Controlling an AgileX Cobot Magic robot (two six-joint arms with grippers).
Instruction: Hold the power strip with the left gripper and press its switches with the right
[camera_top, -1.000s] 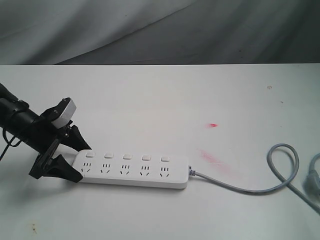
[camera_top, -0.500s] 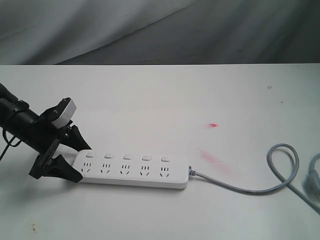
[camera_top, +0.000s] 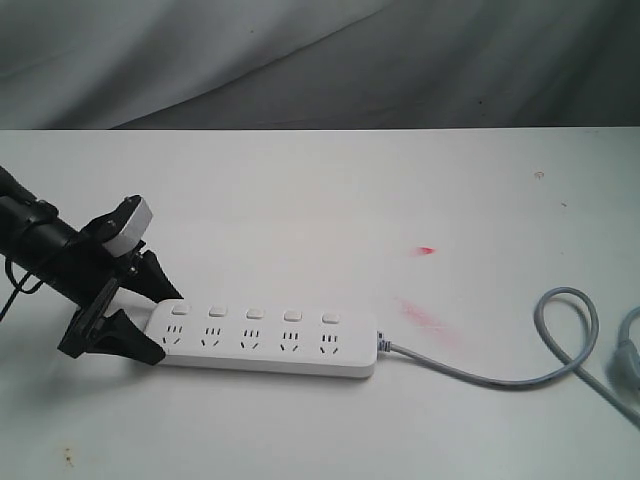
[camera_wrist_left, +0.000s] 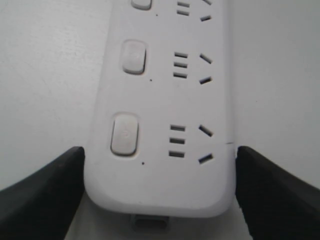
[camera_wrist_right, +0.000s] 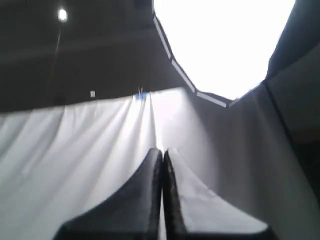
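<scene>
Bracketing the left end of the long flat white plastic power strip (camera_top: 265, 335), the black two-finger left end effector (camera_top: 160, 325) has its broad wedge-shaped jaws spread to the bar's width. One jaw lies along the far long edge and one along the near.

In the left wrist view both jaws look to be touching the casing, with nothing else between them. This is judged a holding grip; how firmly it presses cannot be told.

The power strip lies flat on the white counter (camera_top: 330, 200), sockets up, on the near side and left of centre, running left to right. The five small white rounded-square push-button switches (camera_top: 253, 313) run along its far edge, one beyond each socket. All are uncovered; whether any is pressed cannot be told.

The grey cord (camera_top: 500, 380) leaves the right end and loops slack toward the right.

Gripping at the left end, beside the row of switches, appears meant to leave them free from above while stopping the bar from sliding or pivoting.

The black two-finger right end effector (camera_wrist_right: 162, 160) is absent from the exterior view. Its own view shows the fingers pressed together, empty, aimed at a grey cloth backdrop (camera_wrist_right: 75, 150) away from the counter. Closed fingers would make one blunt pressing tip. Pressing is judged not yet begun.
</scene>
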